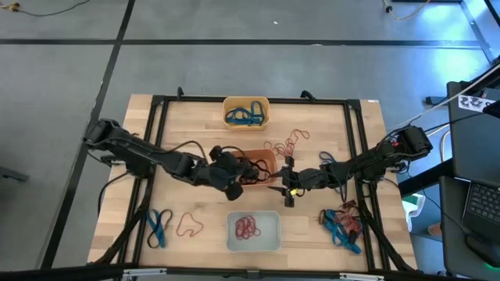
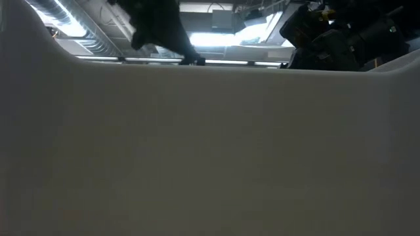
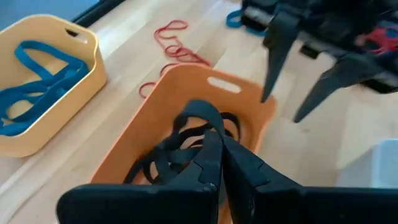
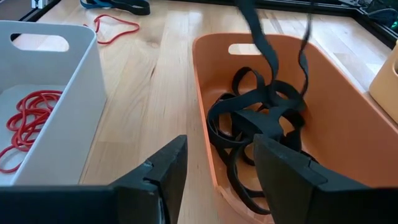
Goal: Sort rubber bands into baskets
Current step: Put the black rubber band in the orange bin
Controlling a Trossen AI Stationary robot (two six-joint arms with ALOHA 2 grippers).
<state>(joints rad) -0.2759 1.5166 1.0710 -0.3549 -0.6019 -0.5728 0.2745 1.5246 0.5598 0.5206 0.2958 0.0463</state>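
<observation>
Black rubber bands (image 3: 186, 140) fill the red-orange basket (image 3: 155, 118); the left gripper (image 3: 219, 146), pinched on one black loop, hangs over it. Just beside the basket, the right gripper (image 4: 217, 168) stands spread, empty. Yellow basket (image 1: 246, 112) beyond holds blue bands (image 1: 244, 115).

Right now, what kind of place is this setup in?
Probably a robotics lab or workshop: a wooden table in a black frame on a bare grey floor, with a laptop alongside.
</observation>
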